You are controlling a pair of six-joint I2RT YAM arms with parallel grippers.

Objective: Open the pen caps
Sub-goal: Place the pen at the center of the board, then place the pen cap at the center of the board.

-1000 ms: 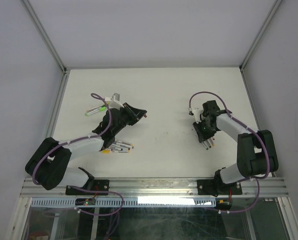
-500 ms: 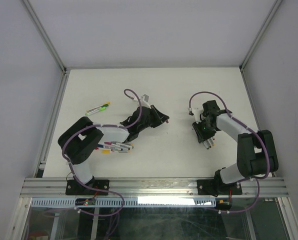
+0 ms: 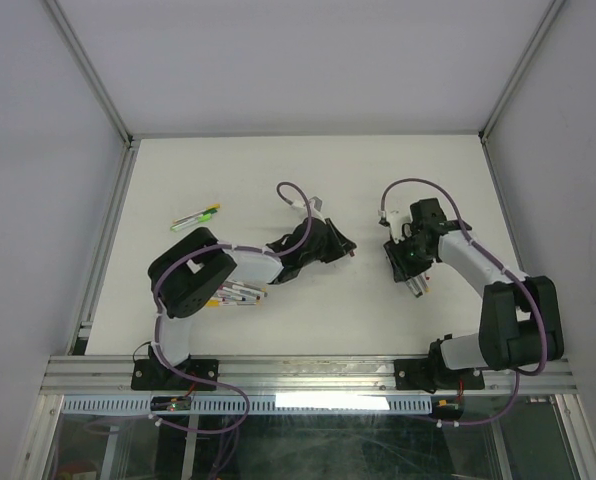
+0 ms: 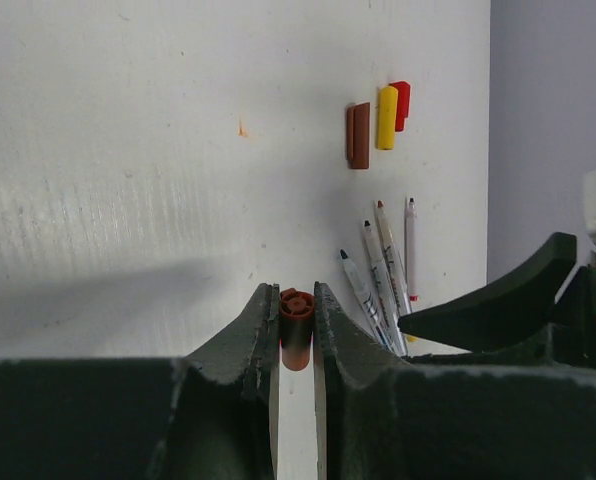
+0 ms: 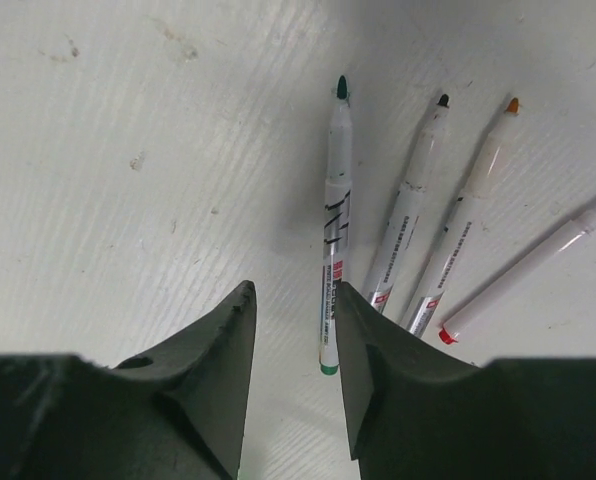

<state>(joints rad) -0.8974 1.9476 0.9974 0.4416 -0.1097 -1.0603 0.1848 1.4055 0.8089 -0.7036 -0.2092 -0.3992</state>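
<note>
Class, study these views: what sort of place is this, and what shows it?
Probably a robotics lab test cell: a white table boxed in by plain panels, left arm and right arm bolted to a rail at its edge, and uncapped pens laid out as practice pieces.

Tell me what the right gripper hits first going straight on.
Likely the green-tipped pen, lying between the open jaws of the right gripper, toward one side; otherwise bare table. Depth unclear.

3 loose caps (image 4: pixel 387 117) lie nr fanned uncapped pens (image 5: pixel 333 230); reddish cap (image 4: pixel 296 332) clamped.
</note>
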